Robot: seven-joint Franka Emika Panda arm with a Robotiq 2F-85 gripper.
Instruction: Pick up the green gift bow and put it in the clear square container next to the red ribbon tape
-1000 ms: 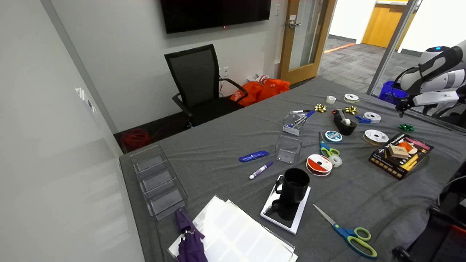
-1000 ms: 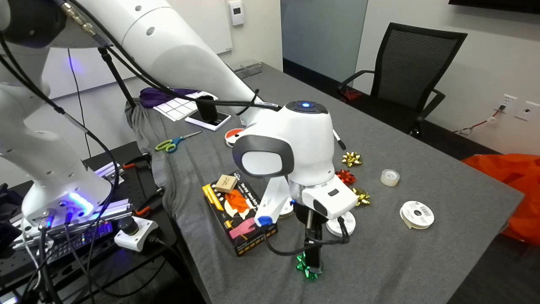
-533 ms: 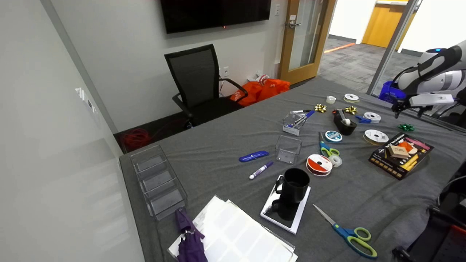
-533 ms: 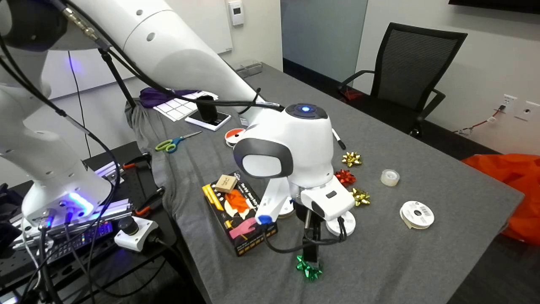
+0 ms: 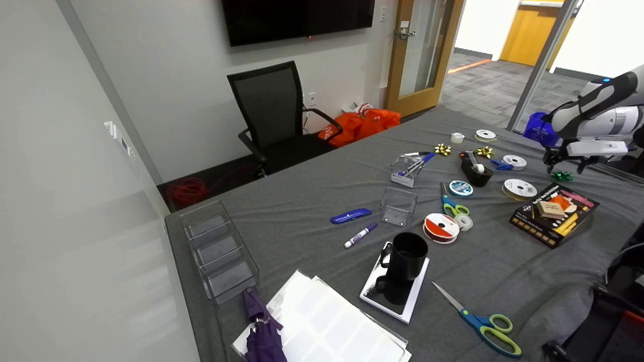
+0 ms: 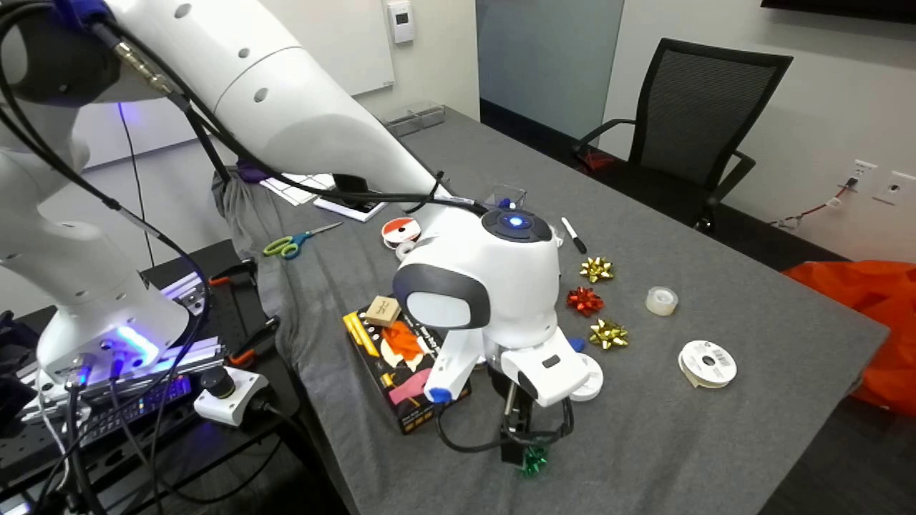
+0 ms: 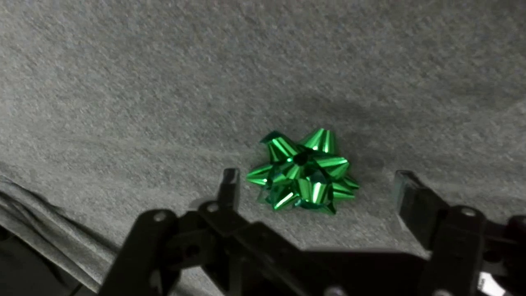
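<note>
While the tool [image 7: 317, 176] has its fingers [image 7: 229, 189] spread apart, the green gift bow [image 7: 302, 176] lies on the desk [image 5: 312, 241], seen between them in the wrist view, nearer the left one. In an exterior view, the bow is far right, beyond the black box [image 5: 541, 226]; the clear square container [image 5: 397, 216] sits well left of both, just beside the red ribbon tape [image 5: 443, 226].

At frame right the gripper [image 5: 565, 171] hung, jaws parted, at the bow [image 5: 562, 176]; right of centre, the clear box [image 5: 396, 217] sat just left of the ribbon [image 5: 441, 227].
</note>
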